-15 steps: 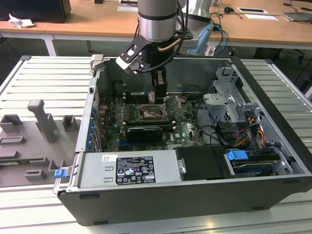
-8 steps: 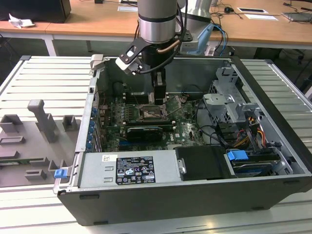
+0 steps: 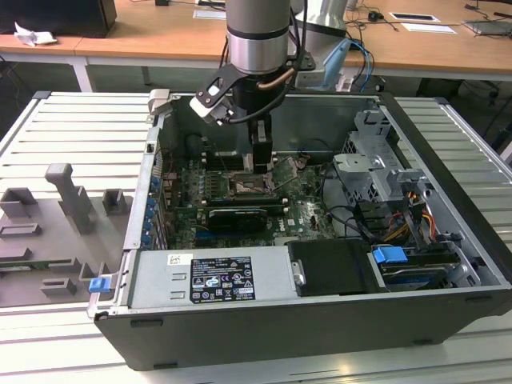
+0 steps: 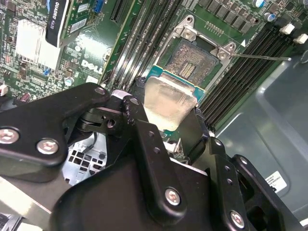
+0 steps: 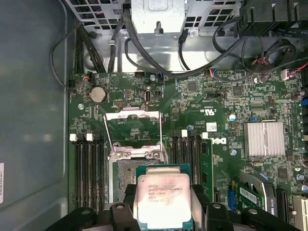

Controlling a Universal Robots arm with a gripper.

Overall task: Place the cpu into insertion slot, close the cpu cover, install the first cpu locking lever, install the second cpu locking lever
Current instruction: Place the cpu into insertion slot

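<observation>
My gripper point(image 5: 163, 208) is shut on the cpu point(image 5: 163, 197), a pale silvery square chip clamped flat between the two black fingers point(image 5: 126, 204). The chip hangs just above the green board, partly over one edge of the insertion slot point(image 5: 129, 175) and offset from it. In the second wrist view the cpu point(image 4: 168, 103) sits beside the dark pin field of the insertion slot point(image 4: 188, 63). The cpu cover point(image 5: 131, 113) is swung open beyond the socket, with thin wire levers point(image 5: 107, 137) raised. In the exterior view the gripper point(image 3: 258, 164) reaches down into the case over the slot point(image 3: 250, 189).
Long black memory slots point(image 5: 86, 168) flank the socket on both sides. A graphics card point(image 3: 238, 218), power supply point(image 3: 212, 280), drive cage point(image 3: 376, 160) and loose cables point(image 5: 144, 53) crowd the open case point(image 3: 448, 160). Grey fixtures point(image 3: 68, 200) lie at the exterior view's left.
</observation>
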